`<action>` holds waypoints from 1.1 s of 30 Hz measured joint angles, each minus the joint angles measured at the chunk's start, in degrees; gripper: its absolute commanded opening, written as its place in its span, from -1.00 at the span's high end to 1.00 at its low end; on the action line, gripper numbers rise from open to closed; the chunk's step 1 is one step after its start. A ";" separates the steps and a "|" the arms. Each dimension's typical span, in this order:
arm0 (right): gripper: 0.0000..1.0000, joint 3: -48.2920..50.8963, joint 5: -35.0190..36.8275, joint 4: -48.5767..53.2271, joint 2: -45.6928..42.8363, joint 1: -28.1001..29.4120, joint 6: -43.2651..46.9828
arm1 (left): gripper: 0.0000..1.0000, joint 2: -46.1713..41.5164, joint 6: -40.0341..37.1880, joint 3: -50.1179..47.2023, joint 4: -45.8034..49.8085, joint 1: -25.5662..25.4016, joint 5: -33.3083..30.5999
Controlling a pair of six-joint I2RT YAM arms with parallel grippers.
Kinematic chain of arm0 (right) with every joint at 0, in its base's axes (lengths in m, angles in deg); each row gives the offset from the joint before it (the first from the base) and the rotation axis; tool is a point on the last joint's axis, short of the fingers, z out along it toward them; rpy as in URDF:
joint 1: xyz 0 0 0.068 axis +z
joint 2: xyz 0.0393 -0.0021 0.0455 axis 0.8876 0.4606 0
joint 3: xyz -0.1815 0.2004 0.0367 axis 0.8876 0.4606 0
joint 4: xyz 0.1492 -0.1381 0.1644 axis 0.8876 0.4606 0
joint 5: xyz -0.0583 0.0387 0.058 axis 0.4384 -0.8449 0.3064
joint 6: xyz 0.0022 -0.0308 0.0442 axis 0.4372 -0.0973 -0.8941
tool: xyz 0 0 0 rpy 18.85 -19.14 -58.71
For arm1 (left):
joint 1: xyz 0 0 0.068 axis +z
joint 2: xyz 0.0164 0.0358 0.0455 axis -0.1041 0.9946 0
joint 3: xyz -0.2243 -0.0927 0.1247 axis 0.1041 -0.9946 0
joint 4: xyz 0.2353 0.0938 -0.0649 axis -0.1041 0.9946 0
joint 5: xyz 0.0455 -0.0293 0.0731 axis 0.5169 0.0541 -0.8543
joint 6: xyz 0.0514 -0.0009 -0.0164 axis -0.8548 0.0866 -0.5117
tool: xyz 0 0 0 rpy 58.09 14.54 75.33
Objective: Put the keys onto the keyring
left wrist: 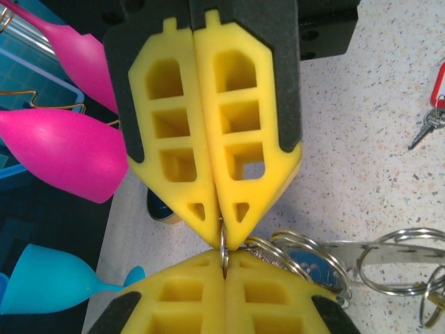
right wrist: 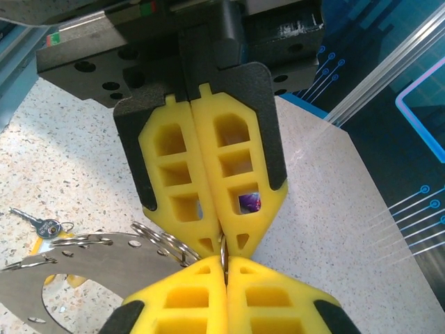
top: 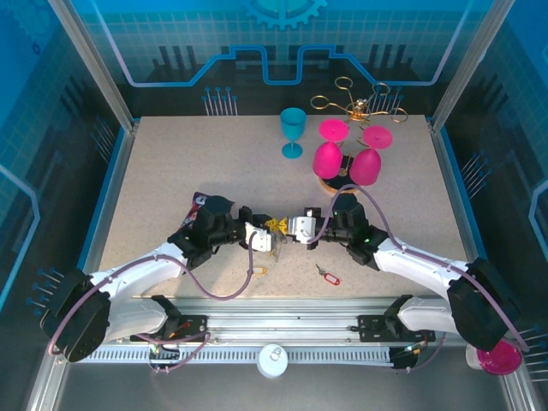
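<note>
Yellow jaws, left arm [top: 147, 271] against right arm [top: 418, 257], tip to tip on keyring [left wrist: 224, 252].

Left tool [top: 271, 235], right tool [top: 291, 231]: both clamped tight, tips meeting nose to nose; arms angled inward.

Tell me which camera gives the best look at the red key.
The top external view: the red key lies whole on the table, tag and blade both visible. The left wrist view catches the same key at its right edge, with the red tag cropped and only the silver part clear.
</note>
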 measured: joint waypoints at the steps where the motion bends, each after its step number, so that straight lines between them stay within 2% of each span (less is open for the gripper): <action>1: 1.00 0.00 0.13 -0.02 0.00 0.02 0.17 | 0.96 0.00 0.00 0.00 0.02 0.00 -0.02; 6: 1.00 0.00 0.55 -0.02 -0.02 0.13 0.44 | 0.69 0.00 0.33 0.00 -0.04 0.02 -0.20; 11: 1.00 0.00 0.98 -0.02 -0.11 0.13 0.44 | 0.67 0.00 0.35 0.00 -0.46 0.02 -0.42; 18: 1.00 0.00 1.25 -0.07 -0.44 0.13 0.44 | 0.78 0.07 0.39 0.00 -0.94 0.13 -0.42; 23: 1.00 0.00 1.42 -0.07 -0.50 0.13 0.44 | 0.99 0.11 0.72 0.00 -1.09 0.33 -0.42; 28: 1.00 0.07 1.60 -0.26 -0.50 0.13 0.44 | 1.00 0.13 1.18 0.00 -1.14 0.39 -0.39; 30: 0.79 0.37 1.99 -0.92 -0.50 0.13 0.44 | 1.00 0.11 1.46 0.00 -1.18 0.39 -0.39; 33: 0.67 0.68 2.47 -1.64 -0.50 0.17 0.63 | 1.00 0.11 1.51 0.00 -1.31 0.42 -0.35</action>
